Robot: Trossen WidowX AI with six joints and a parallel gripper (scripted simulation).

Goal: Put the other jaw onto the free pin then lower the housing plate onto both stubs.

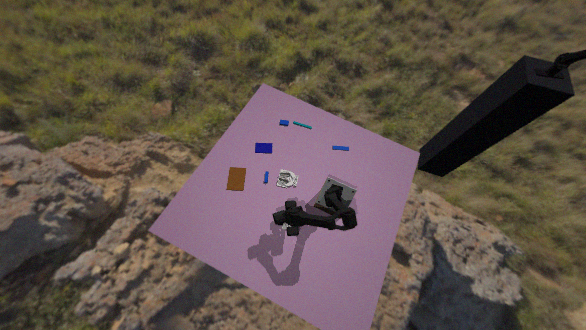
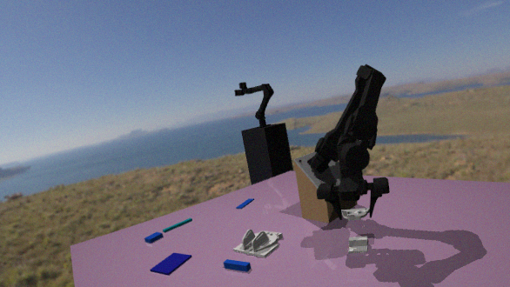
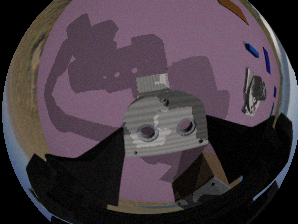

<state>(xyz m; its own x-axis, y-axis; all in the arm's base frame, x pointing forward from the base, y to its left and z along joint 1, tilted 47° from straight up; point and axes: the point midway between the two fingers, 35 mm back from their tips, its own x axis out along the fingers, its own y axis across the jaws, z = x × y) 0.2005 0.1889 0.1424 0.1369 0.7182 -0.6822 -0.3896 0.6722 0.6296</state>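
Note:
My gripper [image 2: 355, 216] [image 3: 164, 125] is shut on the pale grey housing plate [image 2: 356, 213] [image 3: 167, 117], which has two round holes and is held above the table, roughly level. A small pale ribbed block [image 2: 358, 244] [image 3: 150, 84] stands on the table below and apart from the plate. The whitish base assembly [image 1: 287, 178] [image 2: 258, 245] [image 3: 255, 93] lies elsewhere on the table, with two upright pointed parts side by side in the exterior view. Its pins and gear teeth are too small to make out, so I cannot tell whether the teeth mesh.
A brown box with a grey top [image 2: 314, 200] [image 3: 200, 175] stands close beside the gripper under the arm. A blue bar [image 1: 266, 177] [image 2: 237, 265] lies near the base assembly. A dark blue slab [image 1: 263, 148] [image 2: 171, 263] and a brown slab [image 1: 236, 179] lie farther off.

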